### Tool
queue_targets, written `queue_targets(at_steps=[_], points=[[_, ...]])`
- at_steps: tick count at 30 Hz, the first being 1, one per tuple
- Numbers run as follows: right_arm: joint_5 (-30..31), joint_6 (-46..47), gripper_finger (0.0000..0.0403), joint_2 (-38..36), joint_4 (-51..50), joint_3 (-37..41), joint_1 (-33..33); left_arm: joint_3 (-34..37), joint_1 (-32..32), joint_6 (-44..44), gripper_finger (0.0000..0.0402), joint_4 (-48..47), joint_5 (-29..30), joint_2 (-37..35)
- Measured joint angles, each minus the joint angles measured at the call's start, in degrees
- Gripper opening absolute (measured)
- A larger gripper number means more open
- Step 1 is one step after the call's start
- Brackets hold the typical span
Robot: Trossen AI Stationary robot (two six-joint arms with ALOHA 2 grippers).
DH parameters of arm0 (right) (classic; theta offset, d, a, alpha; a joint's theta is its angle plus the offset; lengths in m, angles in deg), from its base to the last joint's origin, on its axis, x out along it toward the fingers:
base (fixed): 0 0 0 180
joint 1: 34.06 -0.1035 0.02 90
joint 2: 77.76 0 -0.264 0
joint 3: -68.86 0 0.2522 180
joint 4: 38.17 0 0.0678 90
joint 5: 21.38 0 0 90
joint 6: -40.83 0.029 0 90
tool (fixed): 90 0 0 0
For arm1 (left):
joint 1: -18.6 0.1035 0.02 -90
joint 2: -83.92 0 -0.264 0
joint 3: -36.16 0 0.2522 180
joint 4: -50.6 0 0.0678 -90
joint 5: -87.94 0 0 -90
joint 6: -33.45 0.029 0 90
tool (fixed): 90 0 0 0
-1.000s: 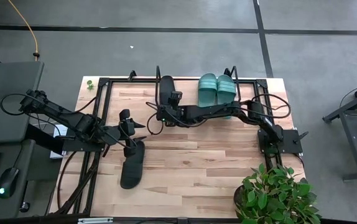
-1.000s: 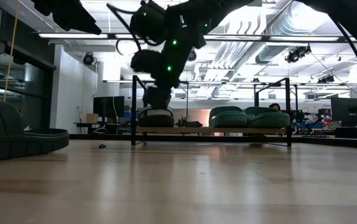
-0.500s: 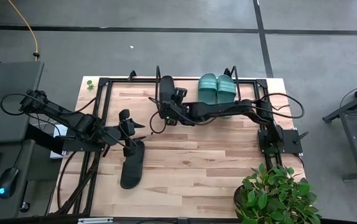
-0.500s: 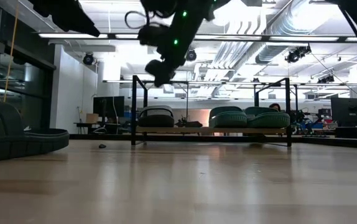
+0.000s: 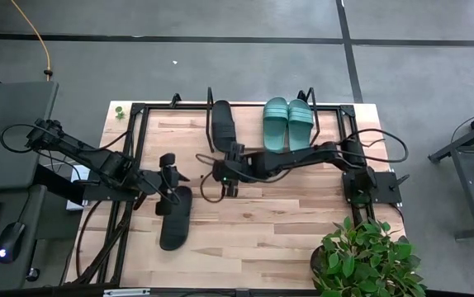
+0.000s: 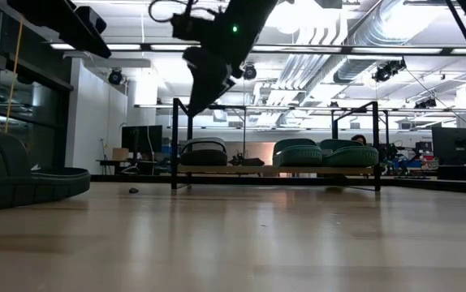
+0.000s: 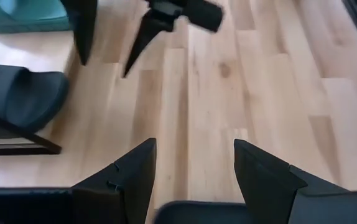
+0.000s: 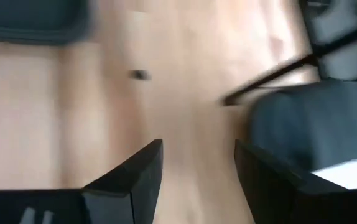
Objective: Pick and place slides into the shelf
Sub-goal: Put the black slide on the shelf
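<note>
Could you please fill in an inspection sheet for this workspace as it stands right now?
Surface: wooden tabletop, bare in the middle.
Job's things: on the shelf stand one black slide and two teal slides; a second black slide lies on the table off the shelf.
Clutter: potted plant at a table corner.
Grippers: left claw open, empty, above the loose slide; right claw open, empty, in front of the shelf.
Cables: yellow cable on the floor; black leads by the right arm.
Surroundings: grey floor, side desk.
</note>
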Motion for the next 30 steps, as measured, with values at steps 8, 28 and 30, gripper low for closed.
queue_targets(at_steps=[8,28,30], points=[[-3.64,1.07,0.0191,0.02,0.17,0.0,-3.64,0.0,0.0,-0.37,0.0198,0.11,-1.39,0.0],[-4.06,8.09,0.0191,0.09,4.07,0.0,-5.64,-0.02,-6.73,-2.84,0.0198,0.19,-12.12,6.44],[-4.08,8.42,0.0191,0.09,4.73,0.0,-5.99,0.0,-8.53,-2.8,0.0198,0.04,-12.12,7.68]])
